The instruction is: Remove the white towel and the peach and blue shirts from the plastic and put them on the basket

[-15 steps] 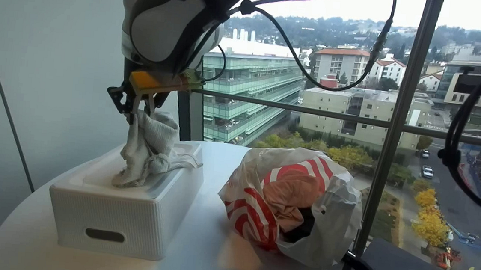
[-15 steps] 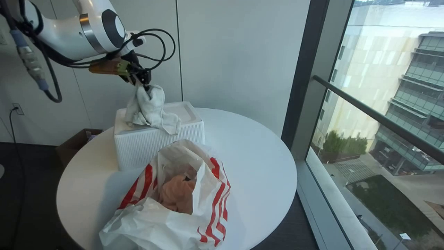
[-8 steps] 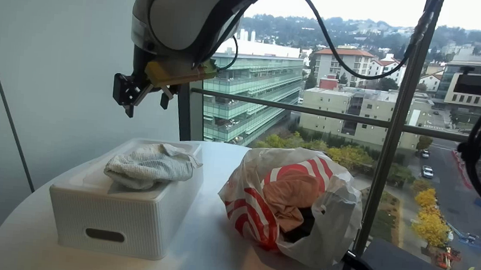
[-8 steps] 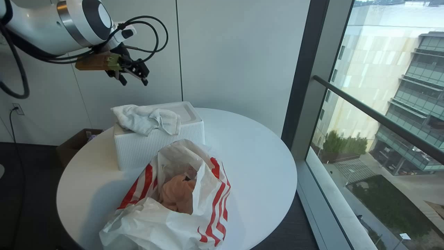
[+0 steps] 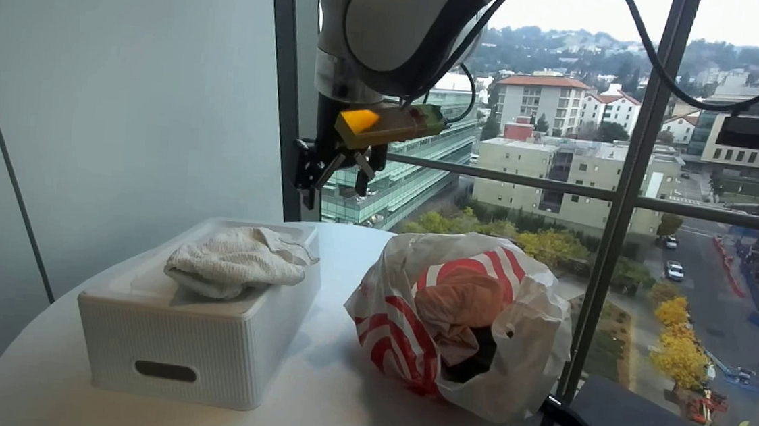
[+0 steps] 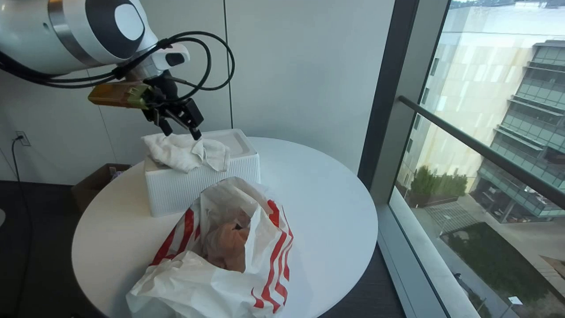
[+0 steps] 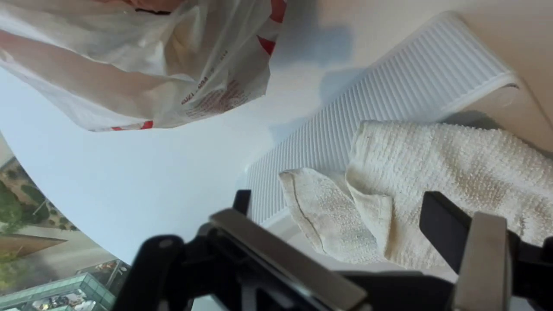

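Observation:
The white towel (image 5: 240,263) lies crumpled on the flat top of the white ribbed basket (image 5: 167,332), one corner hanging over its edge in an exterior view (image 6: 220,161). Beside the basket, the plastic bag (image 5: 403,337) with red stripes has its mouth spread. Inside it the peach shirt (image 5: 460,307) shows, bunched up. Dark cloth (image 5: 476,356) peeks out below it; whether this is the blue shirt I cannot tell. My gripper (image 5: 335,195) hangs in the air above the table's far part, open and holding nothing. In the wrist view the towel (image 7: 432,172) appears beyond the spread fingers.
Basket and bag share a round white table (image 6: 326,207). A window with a metal rail (image 6: 476,145) stands along its side. On the floor sits a cardboard box (image 6: 92,185). A black platform (image 5: 634,423) is near the bag, and cables loop off the arm.
The gripper has opened and let go of the towel, which has dropped flat onto the basket. The arm rose clear, then moved across towards the window and bag and came down somewhat.

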Motion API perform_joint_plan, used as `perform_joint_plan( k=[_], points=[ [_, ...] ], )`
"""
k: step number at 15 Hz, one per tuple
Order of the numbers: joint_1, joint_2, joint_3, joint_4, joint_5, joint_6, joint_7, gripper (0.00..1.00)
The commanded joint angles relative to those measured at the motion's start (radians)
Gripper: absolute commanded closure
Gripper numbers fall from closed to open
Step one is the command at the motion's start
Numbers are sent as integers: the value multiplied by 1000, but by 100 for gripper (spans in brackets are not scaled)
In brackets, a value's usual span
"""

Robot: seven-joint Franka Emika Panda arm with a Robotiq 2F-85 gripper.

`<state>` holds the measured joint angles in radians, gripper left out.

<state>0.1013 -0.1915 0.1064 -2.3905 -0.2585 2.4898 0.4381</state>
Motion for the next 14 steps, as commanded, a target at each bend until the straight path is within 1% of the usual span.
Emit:
perform_joint_plan(
  k=[1,4,7,11,14],
  points=[
    [-43,-134,-42,-121,144,-69,-66,0],
    [-90,-116,-103,-130,237,-108,-134,0],
    [-132,-48,-167,-105,322,-149,-202,0],
    [-182,62,-220,-72,382,-127,-238,0],
    [-202,146,-239,-42,430,-153,-251,0]
  ],
)
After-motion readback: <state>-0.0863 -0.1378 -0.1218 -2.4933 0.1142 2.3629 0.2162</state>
